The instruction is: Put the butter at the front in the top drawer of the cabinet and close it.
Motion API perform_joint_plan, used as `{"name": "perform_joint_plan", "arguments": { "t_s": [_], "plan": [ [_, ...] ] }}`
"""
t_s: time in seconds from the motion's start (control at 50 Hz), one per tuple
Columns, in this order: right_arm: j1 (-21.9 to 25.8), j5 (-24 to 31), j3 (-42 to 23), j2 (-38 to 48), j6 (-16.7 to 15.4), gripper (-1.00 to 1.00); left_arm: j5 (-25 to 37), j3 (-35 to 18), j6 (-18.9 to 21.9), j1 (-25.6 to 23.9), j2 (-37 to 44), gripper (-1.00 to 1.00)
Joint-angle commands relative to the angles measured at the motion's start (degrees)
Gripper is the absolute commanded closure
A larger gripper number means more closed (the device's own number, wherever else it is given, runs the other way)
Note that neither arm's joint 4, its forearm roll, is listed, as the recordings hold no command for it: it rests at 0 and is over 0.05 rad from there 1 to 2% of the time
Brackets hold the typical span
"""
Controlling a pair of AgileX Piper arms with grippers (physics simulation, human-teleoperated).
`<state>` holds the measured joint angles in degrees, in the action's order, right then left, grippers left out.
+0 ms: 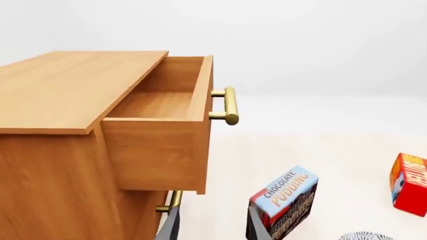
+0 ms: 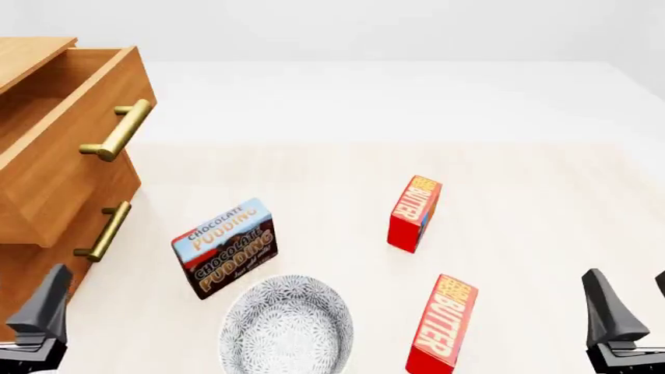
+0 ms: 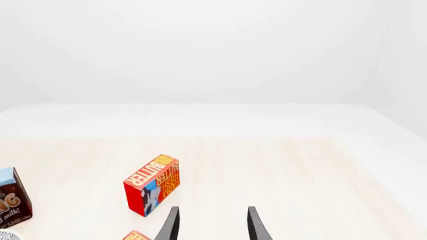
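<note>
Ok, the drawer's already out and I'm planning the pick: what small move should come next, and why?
Probably swing the right gripper left and down over the near butter. The top drawer already stands open, the gripper's jaws are apart and hold nothing, and that carton lies flat on the table, closer to the right arm than to the left.

"BUTTER" on the front butter carton [image 2: 441, 325] and the other carton [image 2: 413, 213]; "CHOCOLATE PUDDING" on the pudding box [image 2: 224, 248].

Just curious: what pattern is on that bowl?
The bowl is grey-and-white with a fine speckled, lacy pattern; front view shows it best.
</note>
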<state>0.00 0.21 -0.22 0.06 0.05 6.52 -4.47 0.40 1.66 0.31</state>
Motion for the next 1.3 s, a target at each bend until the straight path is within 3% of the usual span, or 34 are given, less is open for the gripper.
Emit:
{"name": "perform_joint_plan", "arguments": {
  "t_s": [0.02,0.12,0.32,0.52,0.66,0.74,0.84,0.86,0.96,1.3],
  "plan": [
    [0.0,0.0,0.0,0.0,0.0,-1.00,11.4,-8.3,1.1,2.7,-0.2,-1.00],
    [0.0,0.0,0.0,0.0,0.0,-1.00,19.3,-15.7,3.2,3.6,-0.3,-1.00],
    [0.0,0.0,0.0,0.0,0.0,-1.00,27.5,-25.8,5.9,3.7,3.6,-1.00],
    [0.0,0.0,0.0,0.0,0.0,-1.00,30.4,-32.9,4.7,2.2,10.9,-1.00],
    [0.0,0.0,0.0,0.0,0.0,-1.00,34.8,-40.6,2.5,1.5,15.6,-1.00],
    [0.0,0.0,0.0,0.0,0.0,-1.00,37.2,-45.1,3.7,3.2,17.8,-1.00],
    [0.0,0.0,0.0,0.0,0.0,-1.00,38.0,-46.7,3.3,2.6,19.1,-1.00],
    [0.0,0.0,0.0,0.0,0.0,-1.00,39.7,-50.1,2.9,2.9,20.9,-1.00],
    [0.0,0.0,0.0,0.0,0.0,-1.00,42.4,-54.6,1.6,1.9,26.2,-1.00],
    [0.0,0.2,-0.2,0.0,0.0,-1.00,47.3,-63.3,2.3,2.3,36.3,-1.00]
  ]
}}
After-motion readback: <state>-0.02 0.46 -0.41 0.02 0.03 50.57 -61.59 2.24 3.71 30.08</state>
